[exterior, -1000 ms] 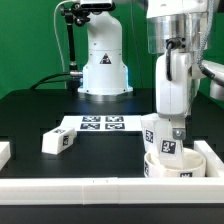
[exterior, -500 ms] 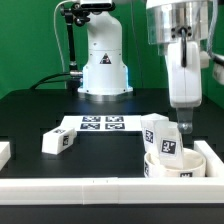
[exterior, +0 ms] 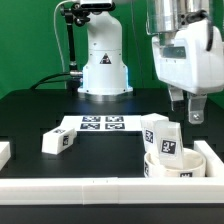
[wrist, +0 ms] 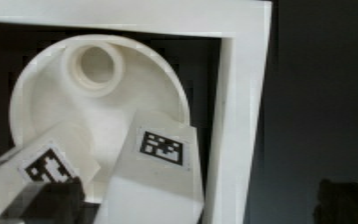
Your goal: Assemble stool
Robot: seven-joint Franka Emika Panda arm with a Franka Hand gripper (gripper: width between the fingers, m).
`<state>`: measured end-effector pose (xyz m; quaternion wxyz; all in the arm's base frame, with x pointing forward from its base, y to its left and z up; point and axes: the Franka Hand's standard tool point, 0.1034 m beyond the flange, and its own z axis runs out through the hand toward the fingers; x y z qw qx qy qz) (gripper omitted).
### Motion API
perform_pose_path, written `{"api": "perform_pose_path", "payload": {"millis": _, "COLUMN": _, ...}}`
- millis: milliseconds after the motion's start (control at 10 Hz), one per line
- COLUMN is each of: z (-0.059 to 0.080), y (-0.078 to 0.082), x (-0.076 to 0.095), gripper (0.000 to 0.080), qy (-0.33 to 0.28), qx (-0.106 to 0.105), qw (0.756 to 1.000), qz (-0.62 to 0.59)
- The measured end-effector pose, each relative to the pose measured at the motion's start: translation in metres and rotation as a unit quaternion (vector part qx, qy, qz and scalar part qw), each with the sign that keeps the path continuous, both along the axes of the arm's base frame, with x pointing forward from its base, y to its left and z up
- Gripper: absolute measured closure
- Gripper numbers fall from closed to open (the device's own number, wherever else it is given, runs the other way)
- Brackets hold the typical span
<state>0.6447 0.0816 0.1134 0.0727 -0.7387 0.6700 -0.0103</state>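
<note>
The white round stool seat [exterior: 172, 167] sits at the front of the exterior view's right, in the corner of the rails. Two white tagged legs [exterior: 156, 131] [exterior: 169, 148] stand in it. A third leg [exterior: 58, 141] lies on the black table at the exterior view's left. My gripper [exterior: 188, 106] hangs open and empty above and slightly right of the standing legs, apart from them. In the wrist view I look down on the seat [wrist: 87, 110], an empty socket [wrist: 96, 64] and the two legs [wrist: 158, 160] [wrist: 43, 165], with my dark fingertips [wrist: 51, 197] spread wide.
The marker board [exterior: 103, 124] lies mid-table in front of the robot base [exterior: 104, 60]. White border rails run along the front [exterior: 90, 186], the exterior view's right [exterior: 214, 156] and left [exterior: 4, 152]. A rail [wrist: 247, 100] edges the seat in the wrist view.
My gripper was down around the leg standing in the seat. It has let go, risen and shifted to the exterior view's right. The leg stays standing in the seat.
</note>
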Motion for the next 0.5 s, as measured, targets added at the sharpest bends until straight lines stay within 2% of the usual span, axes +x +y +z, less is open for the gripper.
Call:
{"api": "perform_pose_path", "payload": {"millis": 300, "z": 0.001, "y": 0.002, "x": -0.0001, "gripper": 0.0151, "qy": -0.01, "qx": -0.019, "qw": 0.989, "qz": 0.144}}
{"api": "perform_pose_path", "payload": {"millis": 500, "z": 0.0049, "y": 0.0015, "x": 0.0025, "gripper": 0.0151, "qy": -0.015, "qx": -0.043, "qw": 0.962, "qz": 0.27}}
